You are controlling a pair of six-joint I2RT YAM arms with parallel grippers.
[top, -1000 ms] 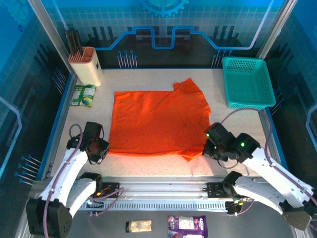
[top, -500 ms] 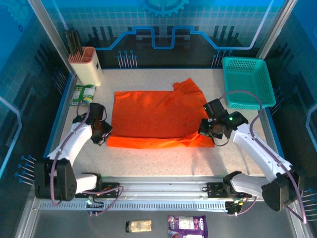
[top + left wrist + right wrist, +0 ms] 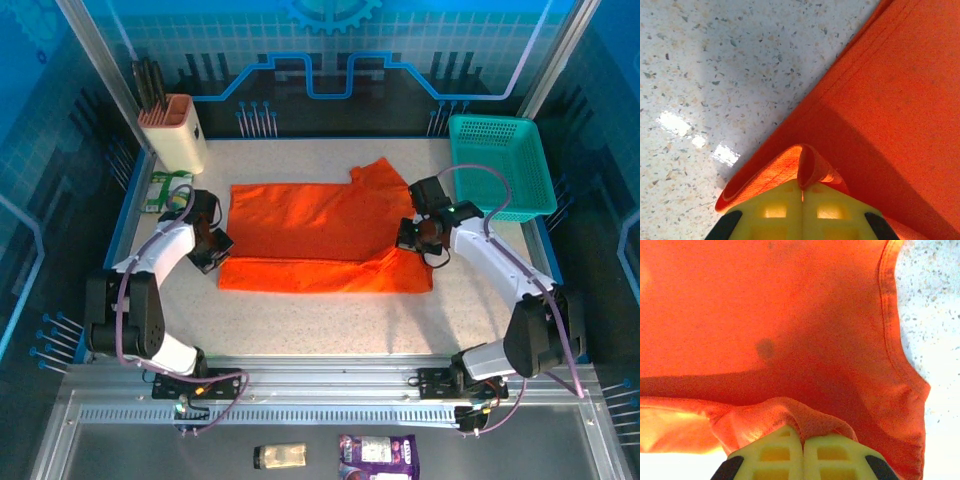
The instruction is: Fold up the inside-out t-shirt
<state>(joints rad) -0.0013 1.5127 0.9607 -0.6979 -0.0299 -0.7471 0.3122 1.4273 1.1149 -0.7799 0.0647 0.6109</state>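
Orange cloth of the inside-out t-shirt (image 3: 320, 225) lies spread at the middle of our bench (image 3: 330, 325), its near part doubled over. Our left end effector (image 3: 214, 252) pinches the shirt's left edge, and our right end effector (image 3: 410, 240) pinches its right edge, both clamped tight on bunched fabric.

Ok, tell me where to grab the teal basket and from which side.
I'd take the teal basket by its near wall's rim, coming down from above, one finger inside, one outside. It sits upright and open-topped, its mesh walls look thin enough to pinch, and that wall faces the arms.
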